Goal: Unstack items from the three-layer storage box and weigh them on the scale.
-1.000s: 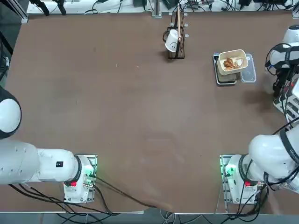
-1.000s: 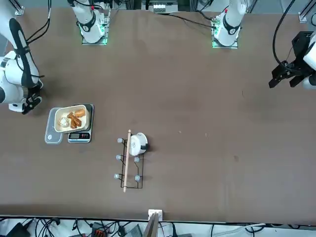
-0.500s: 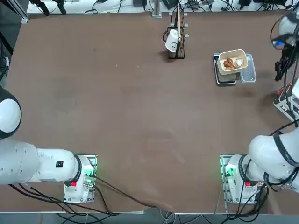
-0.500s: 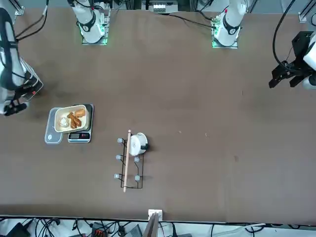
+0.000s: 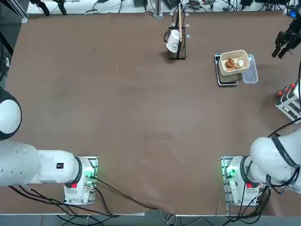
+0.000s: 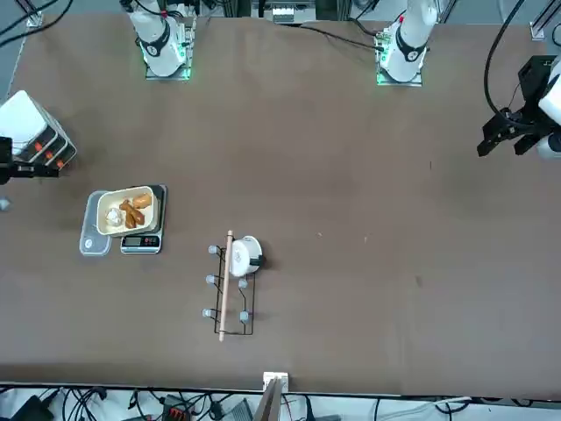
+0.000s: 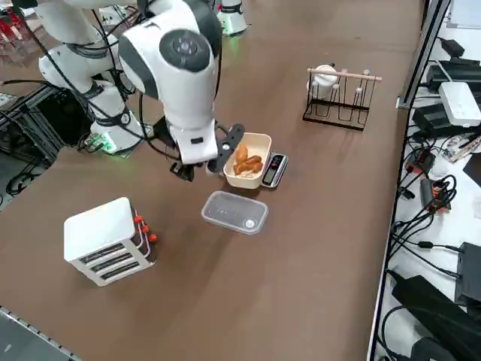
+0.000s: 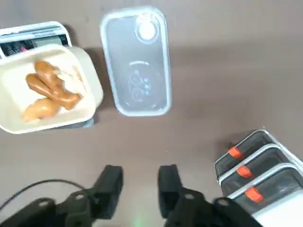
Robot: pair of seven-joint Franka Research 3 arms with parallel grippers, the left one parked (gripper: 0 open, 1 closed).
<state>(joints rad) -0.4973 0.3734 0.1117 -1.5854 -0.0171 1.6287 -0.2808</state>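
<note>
The three-layer storage box [image 7: 107, 239] stands at the table's right edge, well apart from the scale [image 7: 273, 170], which carries the cream tray [image 7: 249, 161] of orange-brown and whitish items [image 8: 49, 88]. Over the last second the right gripper [image 8: 138, 189] has swung away from the box and now hangs high, empty, fingers slightly parted, so the weighing looks finished. A clear plastic container [image 8: 136, 60] lies beside the tray. No writing is readable
</note>
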